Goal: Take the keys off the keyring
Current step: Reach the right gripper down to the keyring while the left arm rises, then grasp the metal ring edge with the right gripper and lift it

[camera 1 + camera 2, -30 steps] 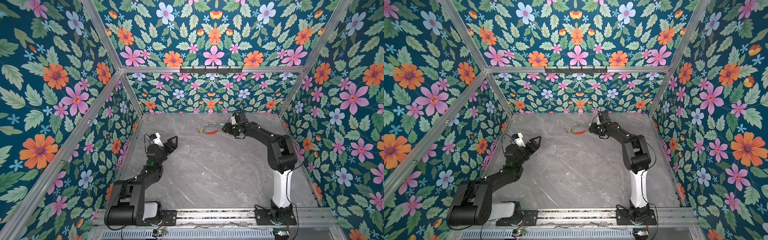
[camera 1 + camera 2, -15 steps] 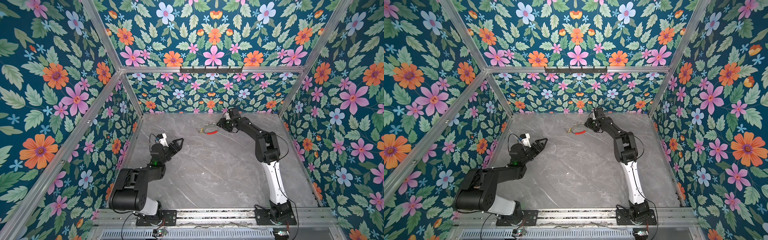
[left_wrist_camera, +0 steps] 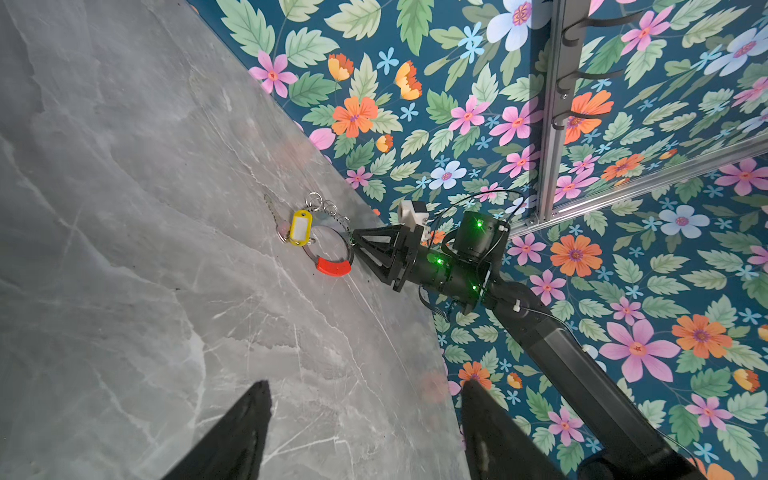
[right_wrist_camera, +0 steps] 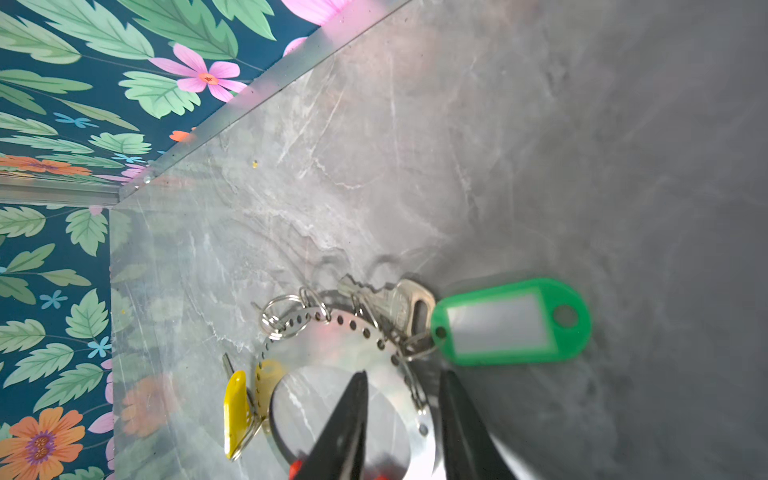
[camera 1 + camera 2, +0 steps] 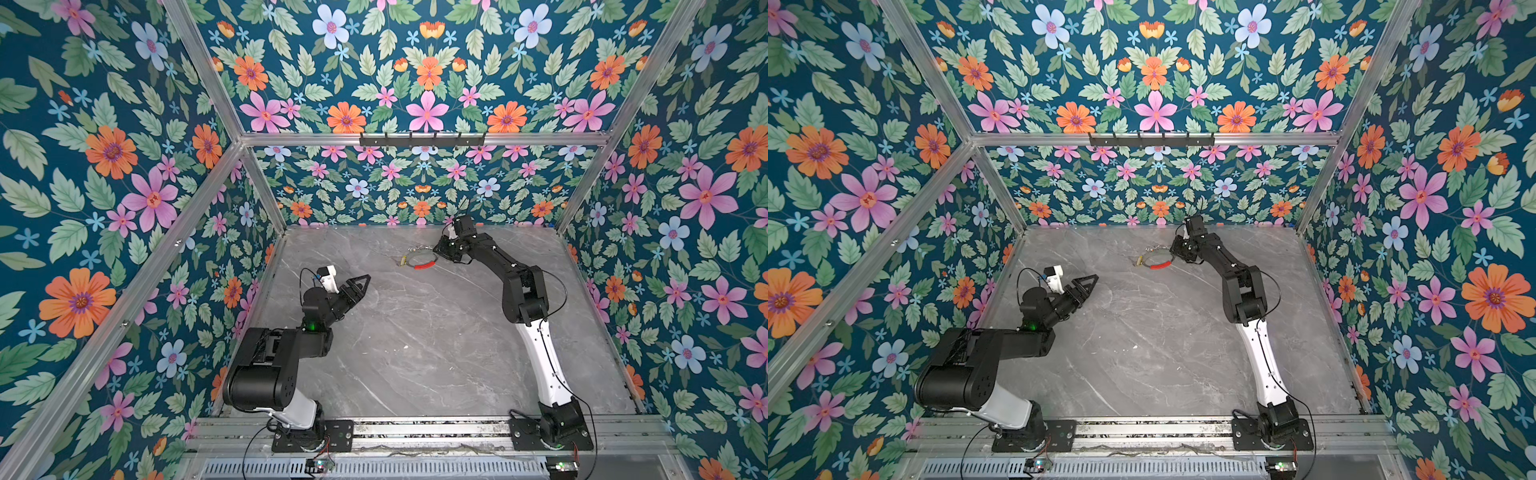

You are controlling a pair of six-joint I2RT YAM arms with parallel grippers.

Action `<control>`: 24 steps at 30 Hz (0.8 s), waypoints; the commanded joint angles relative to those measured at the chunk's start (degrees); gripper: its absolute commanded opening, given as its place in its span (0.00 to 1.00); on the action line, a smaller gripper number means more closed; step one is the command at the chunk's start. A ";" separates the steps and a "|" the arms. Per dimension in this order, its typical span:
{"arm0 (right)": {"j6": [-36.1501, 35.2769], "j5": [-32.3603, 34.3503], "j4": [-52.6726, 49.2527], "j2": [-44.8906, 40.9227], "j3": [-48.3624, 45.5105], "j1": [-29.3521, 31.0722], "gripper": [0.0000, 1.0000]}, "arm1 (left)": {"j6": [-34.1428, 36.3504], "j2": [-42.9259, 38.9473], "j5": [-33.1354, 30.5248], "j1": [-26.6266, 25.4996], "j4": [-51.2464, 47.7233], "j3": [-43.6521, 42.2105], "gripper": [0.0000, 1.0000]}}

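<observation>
The keyring (image 4: 353, 322), a flat perforated silver ring with a red sleeve (image 3: 333, 267), lies at the back of the marble table (image 5: 415, 332) in both top views (image 5: 420, 259) (image 5: 1156, 262). A silver key (image 4: 395, 299) with a green tag (image 4: 511, 322) hangs from its rim. A yellow tag (image 4: 236, 411) (image 3: 300, 227) is on the opposite side. My right gripper (image 4: 404, 376) (image 5: 438, 249) straddles the ring's band, one finger inside and one outside, with a gap still showing. My left gripper (image 3: 365, 384) (image 5: 360, 281) hovers open and empty, well short of the ring.
Floral walls enclose the table on three sides; the keyring lies close to the back wall (image 5: 415, 199). A black hook rail (image 5: 422, 139) is mounted high on the rear frame. Several small loose rings (image 4: 276, 311) hang from the ring's band.
My right gripper's jaws have narrowed around the ring's band, and that arm has swung left and down. The left gripper has drifted slightly toward the table's middle.
</observation>
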 commanded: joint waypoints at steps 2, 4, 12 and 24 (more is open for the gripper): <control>-1.42 0.16 -1.43 0.28 0.26 0.10 0.21 | -1.77 1.35 1.81 0.02 5.26 0.34 0.74; -2.34 0.64 -1.81 -0.12 0.18 0.14 0.17 | -2.67 2.05 2.34 0.02 6.72 0.34 0.74; -5.82 1.04 1.56 -4.19 -5.42 0.18 0.00 | -4.97 3.31 3.36 -0.06 11.86 -0.36 0.74; -10.04 2.18 9.39 -19.24 -25.82 2.30 0.00 | 12.33 -4.85 -4.52 -7.87 -14.59 4.56 0.77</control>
